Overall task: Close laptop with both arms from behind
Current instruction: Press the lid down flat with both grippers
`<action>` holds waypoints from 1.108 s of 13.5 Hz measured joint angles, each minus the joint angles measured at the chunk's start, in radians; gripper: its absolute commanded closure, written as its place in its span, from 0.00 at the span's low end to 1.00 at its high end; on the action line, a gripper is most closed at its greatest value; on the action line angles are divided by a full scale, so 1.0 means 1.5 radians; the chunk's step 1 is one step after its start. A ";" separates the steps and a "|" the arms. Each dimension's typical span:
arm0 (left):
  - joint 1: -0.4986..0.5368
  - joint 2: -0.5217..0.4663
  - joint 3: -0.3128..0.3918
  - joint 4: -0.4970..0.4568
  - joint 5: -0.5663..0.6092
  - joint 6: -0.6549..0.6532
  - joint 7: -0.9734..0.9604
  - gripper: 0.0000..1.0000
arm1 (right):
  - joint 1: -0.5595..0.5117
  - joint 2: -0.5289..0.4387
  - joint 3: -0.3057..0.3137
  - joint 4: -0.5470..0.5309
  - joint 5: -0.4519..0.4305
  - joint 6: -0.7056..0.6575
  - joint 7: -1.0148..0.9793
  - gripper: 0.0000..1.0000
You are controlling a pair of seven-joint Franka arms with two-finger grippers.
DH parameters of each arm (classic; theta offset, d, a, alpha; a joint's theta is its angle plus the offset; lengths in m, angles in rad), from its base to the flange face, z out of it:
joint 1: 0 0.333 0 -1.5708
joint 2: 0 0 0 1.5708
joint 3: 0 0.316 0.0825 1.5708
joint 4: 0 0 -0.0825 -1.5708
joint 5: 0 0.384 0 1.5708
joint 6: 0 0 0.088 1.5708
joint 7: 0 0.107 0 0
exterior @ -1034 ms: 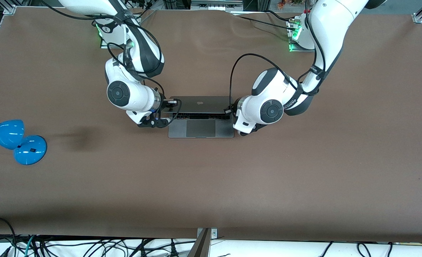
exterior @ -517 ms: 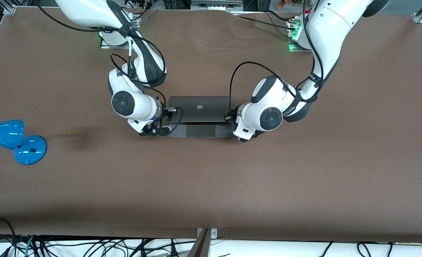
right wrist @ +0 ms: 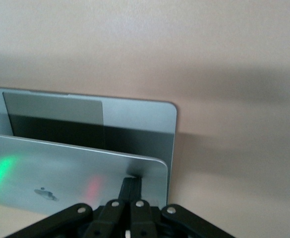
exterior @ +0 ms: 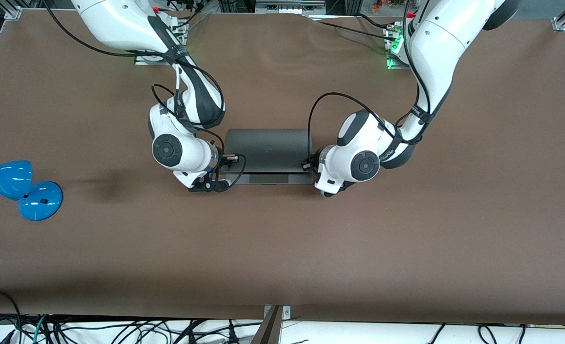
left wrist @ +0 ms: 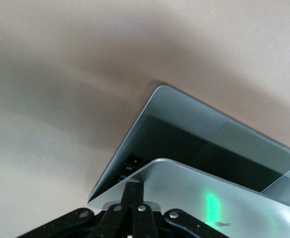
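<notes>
- Brown matting covers the table [exterior: 282,248], and the laptop [exterior: 267,150] lies at its middle, between the two arms' bases and the front camera, hinge edge toward the bases so both arms can come at the lid from its back.
- White arms flank the laptop, one at each end of the lid; I judge this pairing is meant to keep the push even and stop the thin lid twisting.
- Lid [exterior: 267,148] is tilted low over the base, with only a narrow strip of palm rest and trackpad [exterior: 269,178] uncovered in the front view; by my judgement the closing is nearly finished but not done.
- Left gripper [left wrist: 130,194] rests on the back of the lid at the corner toward the left arm's end; its fingers look pressed together, pushing rather than pinching anything.
- Right gripper [right wrist: 131,187] does likewise at the corner toward the right arm's end, fingers together against the lid.
- Front view hides both fingertips under the wrists; the wrist views alone show them touching the lid and the dark wedge of gap left above the base.
- The wrist views alone show the apple logo [right wrist: 44,193]; only the front view shows the blue lamp [exterior: 17,186], well apart.
</notes>
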 measured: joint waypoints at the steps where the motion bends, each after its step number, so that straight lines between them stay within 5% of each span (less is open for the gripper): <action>1: -0.001 0.006 0.002 0.000 0.000 0.010 0.000 1.00 | 0.000 0.008 -0.001 0.002 0.000 0.010 -0.002 1.00; 15: -0.048 0.061 0.045 0.033 0.001 0.061 0.000 1.00 | -0.003 0.101 -0.007 0.058 0.000 0.038 -0.030 1.00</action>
